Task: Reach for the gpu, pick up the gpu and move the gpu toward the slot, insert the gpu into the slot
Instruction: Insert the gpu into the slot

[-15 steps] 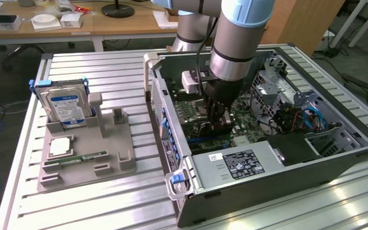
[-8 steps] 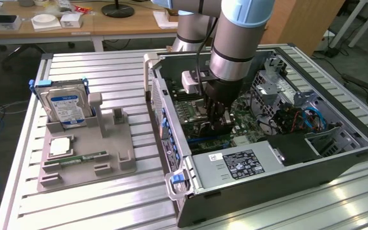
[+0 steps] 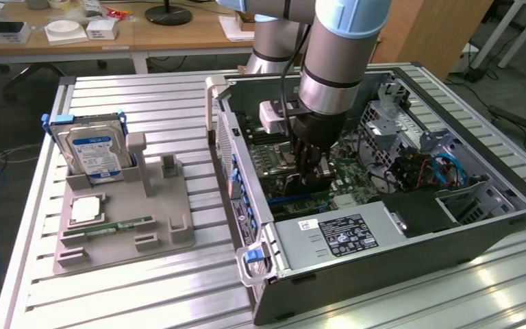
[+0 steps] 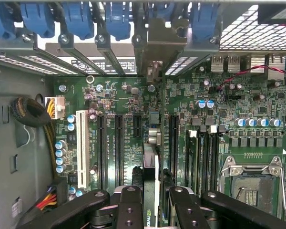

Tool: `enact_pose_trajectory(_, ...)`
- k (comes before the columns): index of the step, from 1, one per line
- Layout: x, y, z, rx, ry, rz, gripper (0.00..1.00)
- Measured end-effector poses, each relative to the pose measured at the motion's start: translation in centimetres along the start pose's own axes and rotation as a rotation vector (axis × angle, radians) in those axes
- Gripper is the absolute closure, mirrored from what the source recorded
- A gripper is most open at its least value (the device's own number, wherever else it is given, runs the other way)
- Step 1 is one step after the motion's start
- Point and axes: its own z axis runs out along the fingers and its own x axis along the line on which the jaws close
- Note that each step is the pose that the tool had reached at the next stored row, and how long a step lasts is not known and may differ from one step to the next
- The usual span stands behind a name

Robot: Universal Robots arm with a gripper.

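My gripper is down inside the open computer case, over the green motherboard. In the wrist view the gripper is shut on the gpu, with the black fingers pressing on both sides of it. The gpu appears edge-on as a thin strip running from the fingers to its silver metal bracket at the case's rear wall. It stands upright between the long black expansion slots, and the slot directly beneath it is hidden by the card.
Blue card latches line the rear wall. A CPU socket and a cable bundle flank the slots. Beside the case, a grey fixture holds a blue-labelled hard drive and a memory stick. The power supply sits at the case rear.
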Motion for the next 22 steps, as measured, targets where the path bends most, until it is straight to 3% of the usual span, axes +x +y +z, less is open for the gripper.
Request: enact_pose_trajectory(22, -0.07, 0.01, 0.5, -0.0001, -0.0004, -0.014, 0.74)
